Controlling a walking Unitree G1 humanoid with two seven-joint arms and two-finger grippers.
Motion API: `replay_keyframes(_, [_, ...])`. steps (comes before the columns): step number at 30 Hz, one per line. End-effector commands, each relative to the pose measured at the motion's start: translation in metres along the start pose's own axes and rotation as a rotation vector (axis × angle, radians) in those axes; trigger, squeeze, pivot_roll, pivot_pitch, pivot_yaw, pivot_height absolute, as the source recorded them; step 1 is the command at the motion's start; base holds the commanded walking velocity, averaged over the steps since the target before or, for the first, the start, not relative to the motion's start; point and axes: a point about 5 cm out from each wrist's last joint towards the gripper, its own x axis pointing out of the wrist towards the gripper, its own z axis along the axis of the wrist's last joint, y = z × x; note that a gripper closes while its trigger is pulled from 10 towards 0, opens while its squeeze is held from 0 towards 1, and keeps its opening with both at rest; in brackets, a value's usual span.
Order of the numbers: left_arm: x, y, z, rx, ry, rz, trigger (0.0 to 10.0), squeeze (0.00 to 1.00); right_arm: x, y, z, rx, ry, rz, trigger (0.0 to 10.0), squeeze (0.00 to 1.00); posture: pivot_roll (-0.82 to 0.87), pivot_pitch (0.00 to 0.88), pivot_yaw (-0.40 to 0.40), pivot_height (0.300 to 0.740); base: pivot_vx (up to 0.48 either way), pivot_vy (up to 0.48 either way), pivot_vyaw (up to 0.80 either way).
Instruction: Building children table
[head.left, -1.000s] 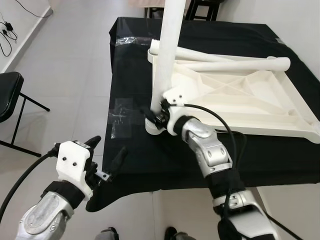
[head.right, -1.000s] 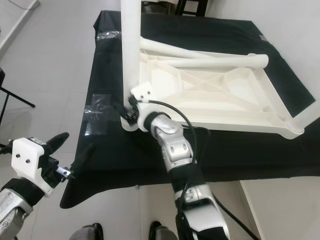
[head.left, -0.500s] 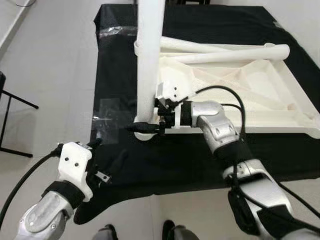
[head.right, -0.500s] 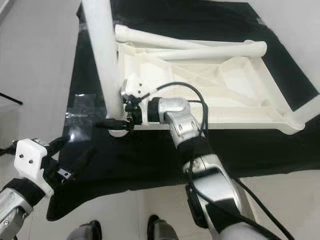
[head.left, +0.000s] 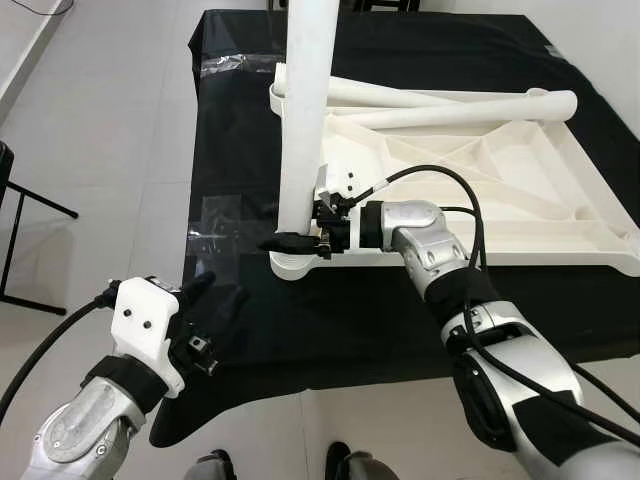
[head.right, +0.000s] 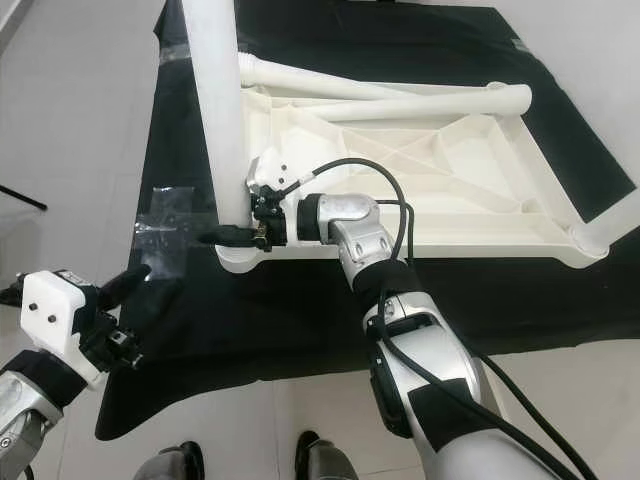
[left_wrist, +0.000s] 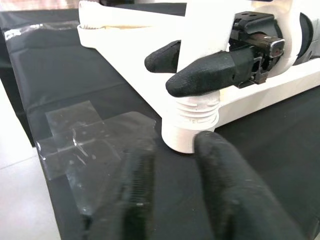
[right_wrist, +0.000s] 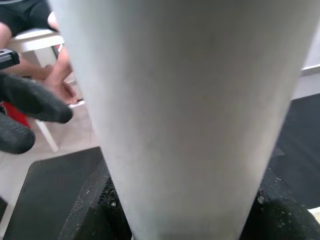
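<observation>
- On the black cloth (head.left: 250, 120) covering the work surface: white plastic tabletop (head.left: 480, 190) lies upside down, ribbed underside up, toward the right and far side.
- Upright leg (head.left: 305, 110) stands in the tabletop's near-left corner socket (head.left: 290, 262), rising out of the top of the head views.
- Two loose legs (head.left: 450, 108) lie across the far edge of the tabletop, touching each other near the middle of that edge.
- Right gripper (head.left: 297, 240) is at the base of the upright leg, just above the socket, reaching in from the right. Its black fingers (left_wrist: 212, 72) sit on either side of the leg, closed around it; the right wrist view looks straight at the white tube between them.
- Left gripper (head.left: 205, 300) hovers over the near-left edge of the cloth, apart from the table parts, fingers partly open with nothing between them.
- Clear tape patch (head.left: 222, 222) is stuck on the cloth just left of the socket; another strip (head.left: 225, 65) near the far-left corner.
- Black chair (head.left: 20, 200) stands on the floor at the far left.
- A person's bare legs (right_wrist: 55, 75) show behind the leg in the right wrist view.
</observation>
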Motion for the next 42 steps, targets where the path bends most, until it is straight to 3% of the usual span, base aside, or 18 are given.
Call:
replay_keyframes(1, [-0.003,-0.001,0.001,0.016,0.007,-0.012,0.0,0.00,-0.016,-0.007,-0.003,0.111,-0.116,-0.080,0.0,0.00,0.18,0.265,-0.110,0.740,0.000,0.000,0.00])
replay_keyframes(4, [-0.003,0.000,0.001,0.018,0.008,-0.012,0.0,0.00,-0.022,-0.006,-0.009,0.147,-0.147,-0.124,0.0,0.00,0.17,0.263,-0.114,0.740,0.000,0.000,0.00])
replay_keyframes(7, [-0.004,0.001,-0.001,0.019,0.013,-0.015,0.0,0.00,-0.020,-0.007,-0.035,0.283,-0.127,-0.471,0.0,0.00,0.17,0.258,-0.135,0.740,0.000,0.000,0.00])
replay_keyframes(8, [-0.004,0.002,-0.001,0.020,0.016,-0.018,0.0,0.00,-0.025,0.003,-0.062,0.327,-0.002,-0.791,0.0,0.00,0.18,0.272,-0.119,0.740,0.000,0.000,0.00])
replay_keyframes(9, [-0.004,0.002,-0.001,0.020,0.016,-0.018,0.0,0.00,-0.025,0.003,-0.062,0.327,-0.002,-0.791,0.0,0.00,0.18,0.272,-0.119,0.740,0.000,0.000,0.00])
replay_keyframes(10, [-0.005,0.004,-0.001,0.021,0.022,-0.022,0.0,0.00,-0.027,0.041,-0.086,0.296,0.125,-0.926,0.0,0.00,0.17,0.259,-0.097,0.740,0.000,0.000,0.00])
replay_keyframes(20, [0.002,0.001,-0.005,0.016,0.023,-0.049,0.0,0.00,-0.021,0.029,-0.075,0.160,0.164,-0.856,0.0,0.00,0.16,0.244,-0.111,0.740,0.000,0.000,0.00])
replay_keyframes(22, [-0.001,0.002,-0.006,0.023,0.034,-0.037,0.0,0.00,-0.019,0.029,-0.068,0.120,0.174,-0.870,10.0,0.00,0.16,0.242,-0.114,0.740,0.000,0.000,0.00])
replay_keyframes(23, [-0.001,0.002,-0.006,0.023,0.034,-0.037,0.0,0.00,-0.019,0.029,-0.068,0.120,0.174,-0.870,10.0,0.00,0.16,0.242,-0.114,0.740,0.000,0.000,0.00])
replay_keyframes(24, [-0.001,0.002,-0.006,0.032,0.043,-0.036,4.9,0.00,-0.015,0.027,-0.055,0.111,0.087,-0.816,10.0,0.05,0.16,0.242,-0.112,0.740,0.000,0.000,0.00])
replay_keyframes(25, [-0.001,0.002,-0.006,0.032,0.043,-0.036,4.9,0.00,-0.015,0.027,-0.055,0.111,0.087,-0.816,10.0,0.05,0.16,0.242,-0.112,0.740,0.000,0.000,0.00])
replay_keyframes(26, [0.000,0.003,-0.006,0.035,0.044,-0.038,10.0,0.00,-0.010,0.028,-0.043,0.122,0.006,-0.707,10.0,1.00,0.16,0.242,-0.107,0.740,0.000,0.000,0.00])
replay_keyframes(31, [0.002,0.003,-0.006,0.037,0.042,-0.041,10.0,0.00,-0.009,0.032,-0.011,0.068,-0.159,-0.440,10.0,1.00,0.16,0.239,-0.105,0.740,0.000,0.000,0.00])
replay_keyframes(32, [0.003,0.002,-0.006,0.038,0.041,-0.044,10.0,0.00,-0.013,0.028,-0.005,0.039,-0.173,-0.377,10.0,0.73,0.17,0.237,-0.109,0.740,0.000,0.000,0.00])
replay_keyframes(33, [0.003,0.002,-0.006,0.038,0.041,-0.044,10.0,0.00,-0.013,0.028,-0.005,0.039,-0.173,-0.377,10.0,0.73,0.17,0.237,-0.109,0.740,0.000,0.000,0.00])
replay_keyframes(34, [0.004,0.002,-0.006,0.039,0.040,-0.048,10.0,0.00,-0.018,0.023,-0.002,0.004,-0.163,-0.301,10.0,0.00,0.17,0.237,-0.115,0.740,0.000,0.000,0.00])
replay_keyframes(37, [0.005,-0.001,-0.007,0.039,0.039,-0.053,10.0,0.00,-0.027,0.017,-0.002,-0.040,-0.093,-0.094,10.0,0.00,0.17,0.234,-0.123,0.740,0.000,0.000,0.00])
replay_keyframes(42, [0.005,-0.001,-0.007,0.046,0.040,-0.053,10.0,0.00,-0.027,0.007,-0.001,-0.029,-0.066,-0.078,10.0,0.00,0.18,0.229,-0.126,0.740,0.000,0.000,0.00])
